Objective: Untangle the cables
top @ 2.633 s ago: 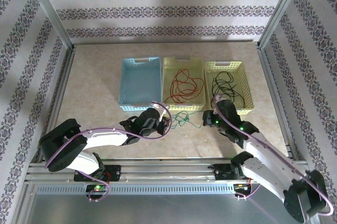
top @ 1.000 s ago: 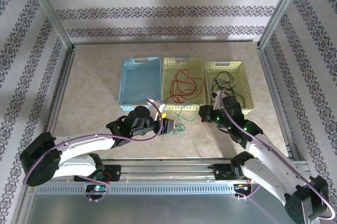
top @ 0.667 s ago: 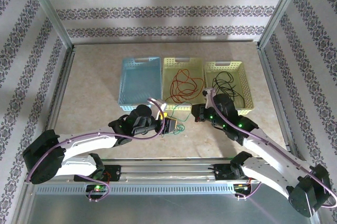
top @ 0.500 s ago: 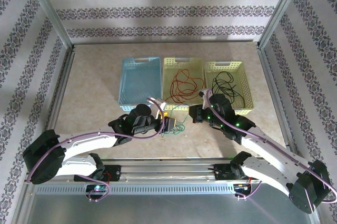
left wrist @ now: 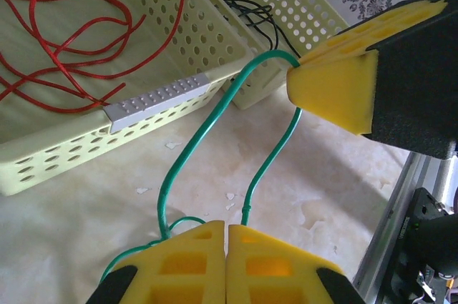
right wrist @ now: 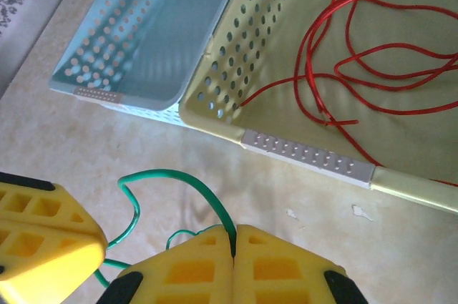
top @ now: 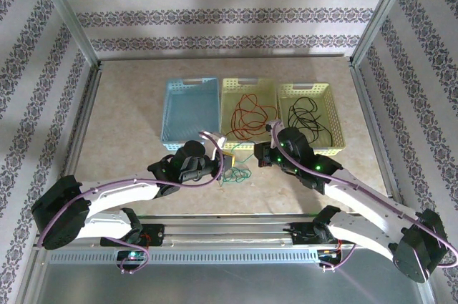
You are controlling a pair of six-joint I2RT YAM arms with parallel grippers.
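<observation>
Left hand (left wrist: 227,243) and right hand (right wrist: 234,243) each pinched the green cable (left wrist: 207,129), close together over the bench (top: 129,125). Beyond, the red cable (top: 247,114) lay in the middle basket (top: 248,81) and the black cable (top: 306,114) in the right basket (top: 304,86). Seemingly only the green cable was left to sort.

Overhead camera looks down at a slant from behind, whole bench (top: 129,104) in frame. Both wrist cameras sit low and close, each catching the near wall of the middle basket (left wrist: 154,96).
</observation>
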